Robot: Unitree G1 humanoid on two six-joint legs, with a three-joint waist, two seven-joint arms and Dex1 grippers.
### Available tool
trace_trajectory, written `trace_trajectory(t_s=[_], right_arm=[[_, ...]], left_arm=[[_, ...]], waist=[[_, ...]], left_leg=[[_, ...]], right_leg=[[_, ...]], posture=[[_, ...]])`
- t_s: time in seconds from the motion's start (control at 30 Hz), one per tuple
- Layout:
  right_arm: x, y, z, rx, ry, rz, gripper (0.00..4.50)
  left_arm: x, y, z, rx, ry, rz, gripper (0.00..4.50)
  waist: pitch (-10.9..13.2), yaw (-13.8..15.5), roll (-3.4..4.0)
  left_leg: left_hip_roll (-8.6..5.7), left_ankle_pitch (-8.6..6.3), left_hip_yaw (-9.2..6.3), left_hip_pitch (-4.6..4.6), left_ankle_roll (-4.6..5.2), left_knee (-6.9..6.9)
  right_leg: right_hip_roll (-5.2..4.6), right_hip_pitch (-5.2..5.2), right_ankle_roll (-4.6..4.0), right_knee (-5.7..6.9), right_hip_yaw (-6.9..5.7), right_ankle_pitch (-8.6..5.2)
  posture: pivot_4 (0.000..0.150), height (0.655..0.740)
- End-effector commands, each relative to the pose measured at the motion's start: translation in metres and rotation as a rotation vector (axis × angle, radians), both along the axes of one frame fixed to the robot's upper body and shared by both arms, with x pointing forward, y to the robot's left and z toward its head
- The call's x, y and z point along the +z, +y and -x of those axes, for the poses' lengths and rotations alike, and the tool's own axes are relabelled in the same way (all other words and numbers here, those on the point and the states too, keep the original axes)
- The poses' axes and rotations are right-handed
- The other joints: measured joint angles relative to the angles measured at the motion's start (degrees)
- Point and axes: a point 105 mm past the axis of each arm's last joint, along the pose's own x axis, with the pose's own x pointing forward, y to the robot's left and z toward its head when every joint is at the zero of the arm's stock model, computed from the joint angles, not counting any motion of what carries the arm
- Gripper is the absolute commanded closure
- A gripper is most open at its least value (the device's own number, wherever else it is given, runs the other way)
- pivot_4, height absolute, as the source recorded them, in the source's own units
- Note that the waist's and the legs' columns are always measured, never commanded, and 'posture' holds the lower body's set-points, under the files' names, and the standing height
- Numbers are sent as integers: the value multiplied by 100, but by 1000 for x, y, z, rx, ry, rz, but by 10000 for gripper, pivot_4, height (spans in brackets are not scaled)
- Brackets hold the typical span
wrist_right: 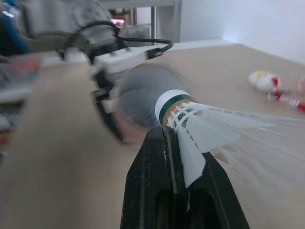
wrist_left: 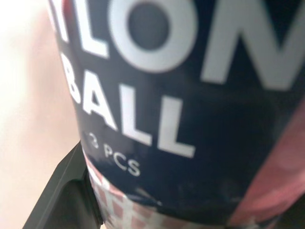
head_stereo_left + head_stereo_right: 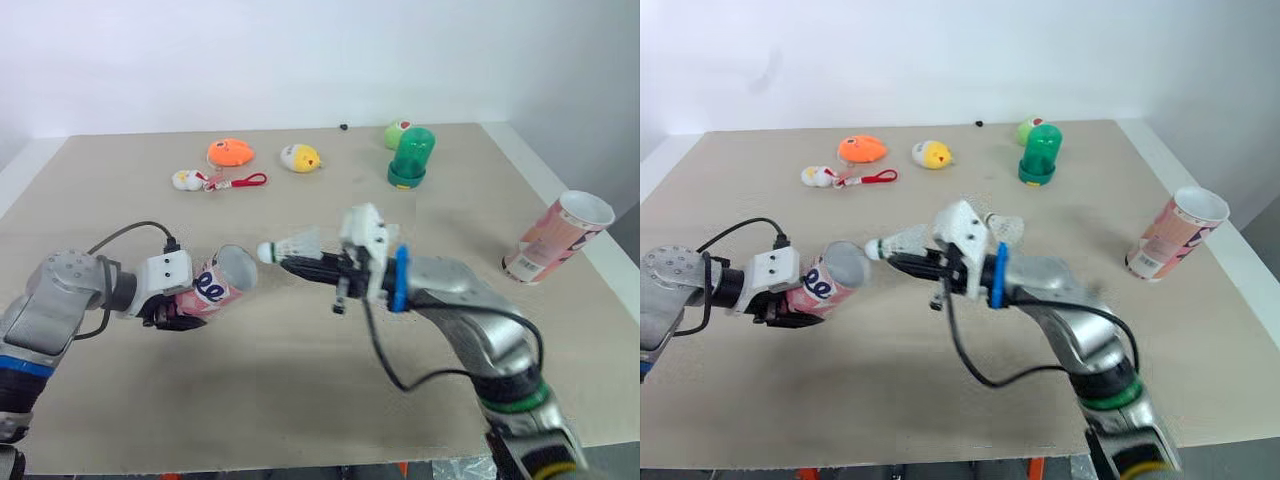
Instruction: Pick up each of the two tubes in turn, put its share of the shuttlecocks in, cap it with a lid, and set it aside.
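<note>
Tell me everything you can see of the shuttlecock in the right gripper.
The shuttlecock is white, with a feathery-looking skirt and a rounded cork ringed by a green band. Held roughly level above the table, its cork points at the open mouth of the tube in the left gripper, just outside it. The right gripper pinches its skirt between black fingers.

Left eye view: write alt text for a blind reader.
The right gripper, jaws shut on a shuttlecock, points its cork at the open mouth of the pink tube held by the left gripper. A second tube stands near the table's right edge.
</note>
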Motion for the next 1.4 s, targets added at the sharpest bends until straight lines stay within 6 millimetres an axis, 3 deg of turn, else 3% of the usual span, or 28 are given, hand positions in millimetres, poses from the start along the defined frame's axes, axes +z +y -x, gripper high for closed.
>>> trace_trajectory(t_s=[0.03,0.23,0.4,0.47,0.6,0.8,0.9,0.97,1.17,1.4], right_arm=[[-7,21,2,62,-94,72,44543],[-16,32,17,156,-69,104,44543],[-2,30,19,142,-11,3,27892],[6,25,18,114,2,-58,16731],[13,-2,10,-41,-2,-166,427],[-3,-50,-15,-371,-46,-190,427],[-28,-88,-42,-668,-69,-118,427],[-45,-103,-52,-795,-52,-82,427],[-67,-121,-72,-990,21,-74,427],[-70,-113,-95,-995,61,-120,427]], left_arm=[[-14,-7,5,-20,48,8,14774],[-16,-7,9,-8,50,17,14774],[-16,-8,9,-5,47,21,14774],[-17,-8,9,-5,46,22,14774],[-17,-7,10,2,47,23,14774],[-18,-6,11,6,48,23,14774],[-18,-6,11,5,49,23,14774],[-18,-5,11,2,49,20,14774],[-16,-5,9,-1,45,16,14774],[-14,-4,9,1,41,11,14774]], waist=[[-1,4,0],[-2,4,0],[-2,-6,0],[-2,-6,0],[-4,5,-3],[-7,-14,-6],[-8,-14,-8],[-15,-13,-20],[-14,-24,-17],[-14,-28,-18]], left_leg=[[-2,-1,0,-4,0,-2],[-13,-3,-8,-35,0,-1],[-12,-2,-8,-25,0,4],[-10,-1,-9,-23,0,4],[-13,-1,-13,-27,0,3],[-28,-1,-6,-26,-1,4],[-27,-1,-8,-23,-1,2],[-30,-1,-8,-21,-1,2],[-42,-1,1,-22,-1,-1],[-48,0,2,-21,1,0]], right_leg=[[0,3,4,1,0,-8],[-4,2,15,8,2,-18],[-3,7,12,13,2,-10],[-1,7,11,14,1,-11],[-3,9,13,15,0,-13],[-21,8,19,14,2,-15],[-19,8,19,15,2,-15],[-21,10,18,14,2,-15],[-32,5,25,14,14,-15],[-37,10,34,14,17,-13]], posture=[[1500,7400],[1500,7400],[1500,7400],[1500,7400],[1500,7400],[1500,7400],[1500,7400],[1500,7400],[1500,7400],[1500,7400]])
